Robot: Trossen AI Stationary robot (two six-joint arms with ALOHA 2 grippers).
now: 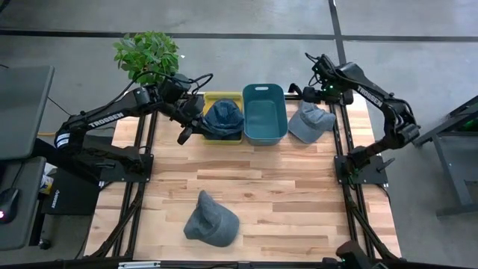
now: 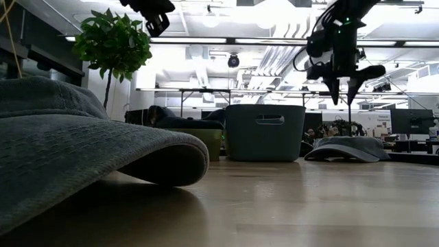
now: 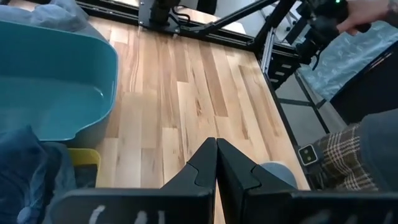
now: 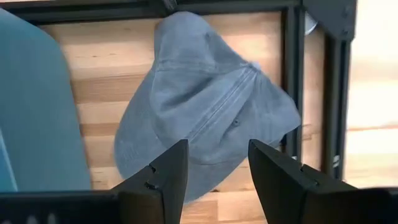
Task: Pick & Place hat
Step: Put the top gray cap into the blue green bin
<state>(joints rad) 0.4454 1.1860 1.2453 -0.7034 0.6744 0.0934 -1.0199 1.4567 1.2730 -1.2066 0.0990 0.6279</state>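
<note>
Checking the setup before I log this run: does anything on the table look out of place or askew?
Nothing looks damaged or spilled. One dark blue hat sits in the yellow bin, the teal bin is empty, and two grey hats lie loose: one beside the teal bin under the open right gripper, one near the front edge.

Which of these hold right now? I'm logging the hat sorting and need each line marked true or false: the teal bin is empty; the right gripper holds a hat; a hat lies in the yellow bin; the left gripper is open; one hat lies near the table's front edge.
1. The teal bin is empty. True.
2. The right gripper holds a hat. False: it hangs open above the light hat, which lies on the table.
3. A hat lies in the yellow bin. True: the dark blue hat.
4. The left gripper is open. False: it is shut and empty.
5. One hat lies near the table's front edge. True: the grey hat.
</note>
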